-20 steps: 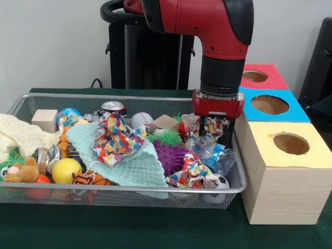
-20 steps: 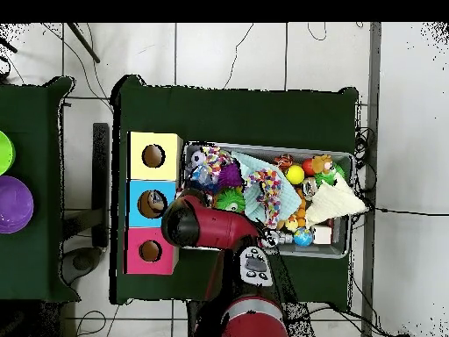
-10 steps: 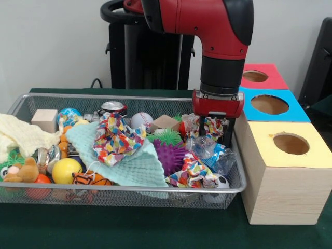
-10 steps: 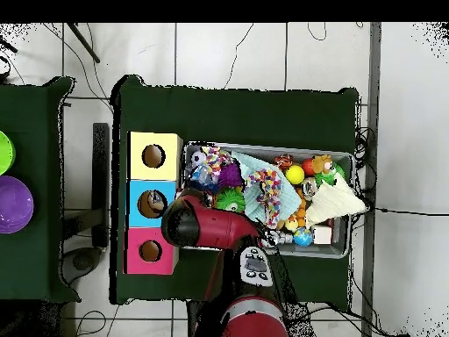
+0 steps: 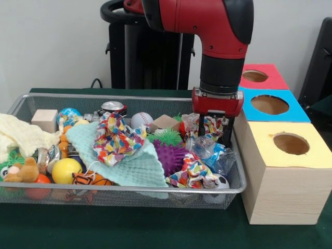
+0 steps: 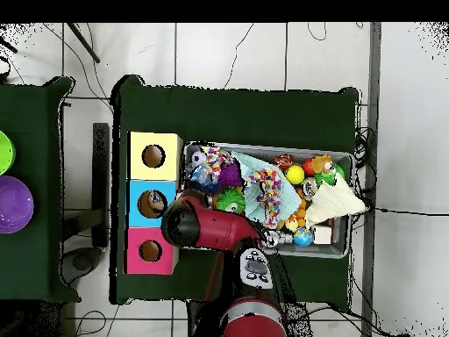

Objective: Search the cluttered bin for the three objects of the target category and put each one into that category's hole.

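A wire mesh bin [image 5: 129,190] holds a jumble of toys, cloths and crumpled paper. My gripper [image 5: 214,136] reaches down into its far right corner, beside the blue box [image 5: 311,155]. The two black fingers stand on either side of a crumpled confetti-print paper ball [image 5: 211,126] and are wide open. Two similar confetti papers lie in the bin, one [image 5: 116,137] at the middle and one [image 5: 192,174] at the front right. In the overhead view the red arm [image 6: 206,225] hides the gripper and the paper between its fingers.
Three boxes with round holes stand in a row right of the bin: yellow, blue [image 5: 270,105] and red [image 5: 255,76]. Purple [image 5: 170,155] and green [image 5: 167,137] spiky balls, a mint cloth [image 5: 129,166], a baseball [image 5: 141,119] and clear wrappers [image 5: 210,150] crowd round the gripper.
The gripper has hardly moved, with the confetti paper still between its fingers. Nothing else in the bin has moved.
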